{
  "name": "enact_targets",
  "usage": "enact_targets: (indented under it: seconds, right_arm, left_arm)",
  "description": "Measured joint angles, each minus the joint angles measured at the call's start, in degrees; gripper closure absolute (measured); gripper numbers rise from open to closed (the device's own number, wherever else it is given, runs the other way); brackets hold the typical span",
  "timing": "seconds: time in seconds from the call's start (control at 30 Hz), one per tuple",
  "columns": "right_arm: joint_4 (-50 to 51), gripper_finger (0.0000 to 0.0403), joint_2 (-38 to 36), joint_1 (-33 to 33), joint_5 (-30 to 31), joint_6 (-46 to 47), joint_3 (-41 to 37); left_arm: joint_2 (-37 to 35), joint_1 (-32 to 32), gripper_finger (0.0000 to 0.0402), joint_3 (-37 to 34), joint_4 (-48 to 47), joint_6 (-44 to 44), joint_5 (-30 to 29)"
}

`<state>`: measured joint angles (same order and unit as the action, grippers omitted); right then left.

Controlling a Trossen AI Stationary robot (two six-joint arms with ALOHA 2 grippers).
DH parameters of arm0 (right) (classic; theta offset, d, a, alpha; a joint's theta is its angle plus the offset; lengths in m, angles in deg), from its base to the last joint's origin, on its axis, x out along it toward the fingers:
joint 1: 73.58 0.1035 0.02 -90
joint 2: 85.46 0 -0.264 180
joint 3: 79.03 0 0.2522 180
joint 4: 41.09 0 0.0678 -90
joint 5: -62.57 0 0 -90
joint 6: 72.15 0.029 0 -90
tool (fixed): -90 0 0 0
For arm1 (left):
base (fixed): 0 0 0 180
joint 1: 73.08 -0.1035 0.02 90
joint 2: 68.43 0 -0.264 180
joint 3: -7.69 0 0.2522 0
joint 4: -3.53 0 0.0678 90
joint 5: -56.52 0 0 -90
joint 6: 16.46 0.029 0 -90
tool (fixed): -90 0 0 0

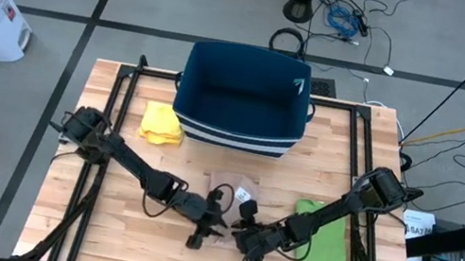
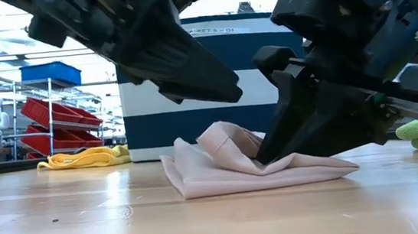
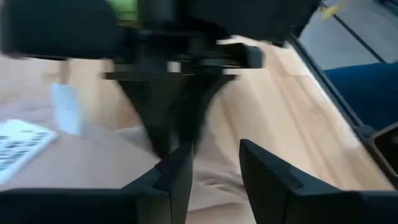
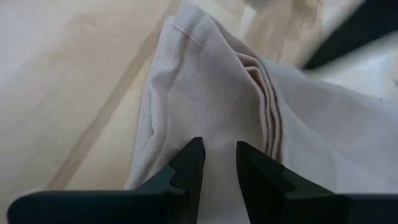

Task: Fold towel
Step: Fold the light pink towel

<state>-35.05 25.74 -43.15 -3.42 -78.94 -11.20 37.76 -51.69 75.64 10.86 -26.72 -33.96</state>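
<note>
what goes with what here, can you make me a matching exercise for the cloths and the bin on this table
Things:
1. beige fabric towel
2. yellow crumpled cloth
3. green flat cloth
4. dark blue fabric bin

Places in the high view:
a. under the right arm
b. between both grippers, at the table's middle
c. at the table's far edge
d. beside the bin, on the left arm's side

Pairs: 1-b, 2-d, 3-a, 4-c

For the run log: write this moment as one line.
task: fold towel | beige towel: on table, partly folded | left gripper: at towel | right gripper: at towel | blue bin: behind
</note>
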Motion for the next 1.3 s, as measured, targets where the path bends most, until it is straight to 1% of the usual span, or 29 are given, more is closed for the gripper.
enact_targets:
  seconds: [0.1, 0.2, 0.3, 0.4, 0.5, 0.8, 0.97, 1.13, 1.2, 1.3]
  right_arm:
    - [0.0, 0.0315, 0.0, -0.6, 0.1, 0.7, 0.0]
    - [-0.3, 0.0315, 0.0, -1.2, 0.1, 1.5, 0.0]
    - [-1.3, 0.0315, 0.0, -1.7, 0.1, 1.5, 0.0]
    - [-3.6, 0.0315, 0.1, -2.5, -0.1, 1.5, -0.1]
    - [-6.2, 0.0315, 0.1, -3.6, -0.2, 1.6, -0.1]
    - [-9.8, 0.0315, 0.1, -6.7, -0.2, 1.5, -0.1]
    - [-11.1, 0.0315, 0.1, -7.8, 0.0, -1.8, -0.1]
    - [-13.2, 0.0315, 0.1, -8.1, -0.6, -7.4, 0.0]
    - [-13.2, 0.0315, 0.0, -7.8, -1.9, -7.7, 0.0]
    - [-10.6, 0.0315, 0.0, -6.8, -1.9, -6.8, 0.0]
  left_arm:
    - [0.0, 2.0, 0.0264, 0.0, 1.0, -0.3, 0.2]
    - [0.0, 3.6, 0.0264, 0.0, 4.5, -0.3, 1.3]
    - [0.1, 4.2, 0.0264, 0.0, 6.1, -0.3, 0.2]
    - [0.6, 3.8, 0.0264, 0.0, 3.8, -1.6, -1.6]
    - [1.1, 3.2, 0.0264, 0.0, 2.1, -3.1, -1.8]
    - [1.1, 2.6, 0.0264, 0.0, -3.5, -5.5, -1.9]
    - [1.1, 2.1, 0.0264, 0.0, -8.2, -7.6, -1.6]
    - [1.1, 1.3, 0.0264, 0.0, -9.6, -8.9, -2.1]
    - [1.1, 1.2, 0.0264, 0.0, -10.9, -8.9, -3.1]
    - [1.1, 1.0, 0.0264, 0.0, -13.9, -9.0, -4.7]
